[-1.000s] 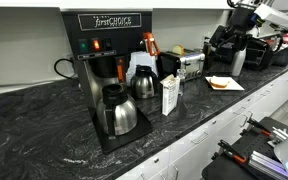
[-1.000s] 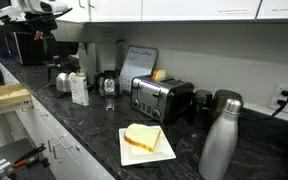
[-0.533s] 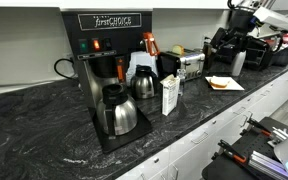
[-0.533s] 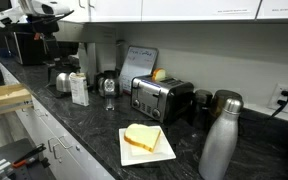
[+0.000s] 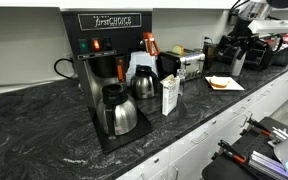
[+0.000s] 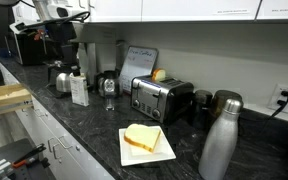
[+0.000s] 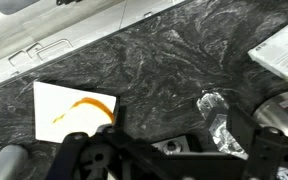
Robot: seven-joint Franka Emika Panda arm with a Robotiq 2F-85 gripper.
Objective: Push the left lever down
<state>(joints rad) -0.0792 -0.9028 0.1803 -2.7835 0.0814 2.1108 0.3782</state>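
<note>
While the arm [image 6: 46,10] hangs high near the cabinets at one end of the dark marbled counter [image 6: 84,130], the toaster [image 6: 156,97] stands close below it, toward the back wall. Its levers can be made out in one exterior view. A white plate [image 6: 134,155] carrying bread [image 6: 142,138] lies on the counter just in front of the toaster, and a steel bottle [image 6: 219,135] stands upright near the plate. In an exterior view the coffee maker [image 5: 104,45] holds a carafe [image 5: 119,110], with a carton [image 5: 170,95] beside it. In the wrist view the gripper [image 7: 174,150] is a dark blur above the counter, and its fingers are wide apart.
</note>
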